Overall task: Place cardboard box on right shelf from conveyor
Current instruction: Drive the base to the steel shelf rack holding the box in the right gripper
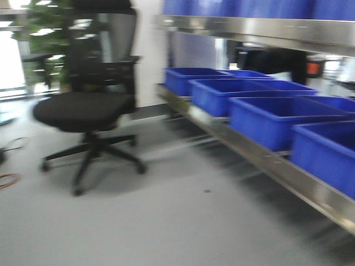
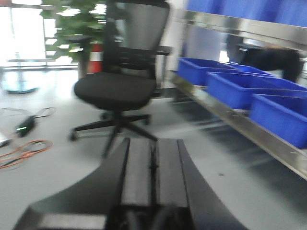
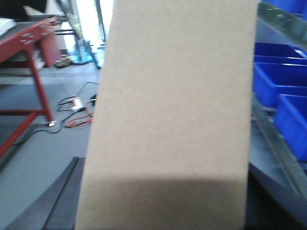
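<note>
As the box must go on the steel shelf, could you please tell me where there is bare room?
The lower level of the right shelf is crowded: blue bins stand side by side, leaving only the front lip bare. The upper level also carries blue bins. The open patch is the grey floor between the office chair and the shelf.

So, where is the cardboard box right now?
In the right wrist view the cardboard box fills the middle, between the red table on its left and the blue bins on its right.

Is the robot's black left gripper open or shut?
Shut. The black left gripper shows both fingers closed together, nothing between them.
</note>
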Controlling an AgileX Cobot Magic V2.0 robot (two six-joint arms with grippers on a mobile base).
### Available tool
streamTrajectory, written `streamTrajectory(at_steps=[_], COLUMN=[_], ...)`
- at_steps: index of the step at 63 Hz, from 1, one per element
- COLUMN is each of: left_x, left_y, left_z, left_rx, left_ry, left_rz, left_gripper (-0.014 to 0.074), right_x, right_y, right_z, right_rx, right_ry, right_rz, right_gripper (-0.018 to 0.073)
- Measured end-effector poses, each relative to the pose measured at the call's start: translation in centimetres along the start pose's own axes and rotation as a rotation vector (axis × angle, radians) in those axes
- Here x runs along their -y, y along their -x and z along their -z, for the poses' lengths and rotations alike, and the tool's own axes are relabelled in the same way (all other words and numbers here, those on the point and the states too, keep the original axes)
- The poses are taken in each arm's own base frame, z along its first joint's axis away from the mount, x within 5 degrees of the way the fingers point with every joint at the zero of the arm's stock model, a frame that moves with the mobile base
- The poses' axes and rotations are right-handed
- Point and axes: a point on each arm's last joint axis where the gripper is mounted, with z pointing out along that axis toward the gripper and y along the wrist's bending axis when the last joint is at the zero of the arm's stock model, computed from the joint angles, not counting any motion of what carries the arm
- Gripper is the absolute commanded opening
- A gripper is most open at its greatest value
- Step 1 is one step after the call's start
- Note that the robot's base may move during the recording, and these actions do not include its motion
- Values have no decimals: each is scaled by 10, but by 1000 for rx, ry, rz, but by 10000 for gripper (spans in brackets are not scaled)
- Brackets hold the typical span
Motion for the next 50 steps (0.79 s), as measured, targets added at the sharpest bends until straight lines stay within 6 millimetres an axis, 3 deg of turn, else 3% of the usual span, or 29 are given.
streamTrajectory(at_steps=[50], left_x=[0], left_y=[0], left_z=[0], left_rx=[0], left_ry=[0], left_rz=[0], left_gripper=[-119], right_x=[0], right_y=[0], right_z=[0], right_rx=[0], right_ry=[0], right_rz=[0], right_gripper=[214])
